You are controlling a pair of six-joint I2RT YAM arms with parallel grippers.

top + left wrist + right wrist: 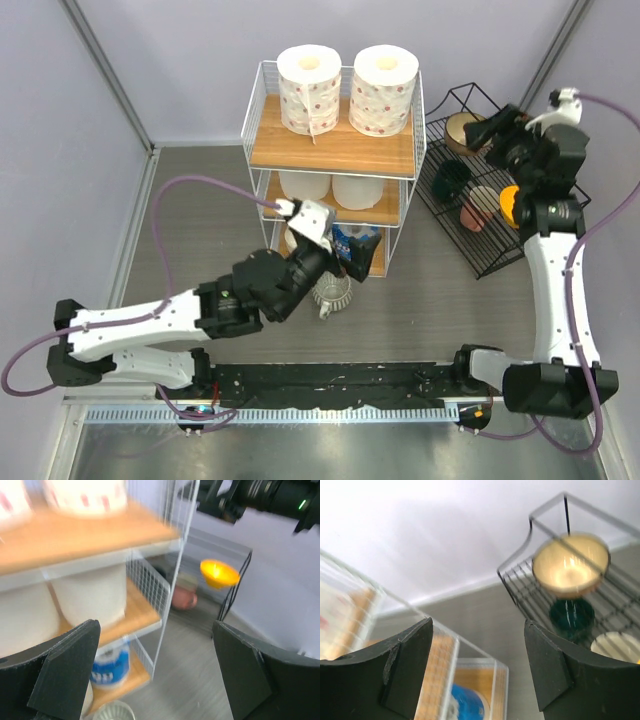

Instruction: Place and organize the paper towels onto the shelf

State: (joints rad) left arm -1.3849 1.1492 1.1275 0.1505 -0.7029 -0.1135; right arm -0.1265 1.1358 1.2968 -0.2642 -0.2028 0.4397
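Note:
The shelf (330, 150) stands at the back middle. Two red-dotted paper towels (309, 88) (383, 88) stand on its top board. Two plain white rolls (303, 185) sit on the middle board. A blue-wrapped roll (110, 662) rests on the bottom board, also seen from above in the right wrist view (467, 702). My left gripper (352, 262) hangs open in front of the shelf, up near its top board, nothing between its fingers (65, 670). My right gripper (487, 130) is raised over the black rack, open and empty (477, 665).
A grey ribbed mug (333, 292) stands on the table just in front of the shelf, under my left wrist. A black wire rack (470, 255) to the right holds bowls and cups, among them a yellow bowl (219, 573) and a cream bowl (571, 565).

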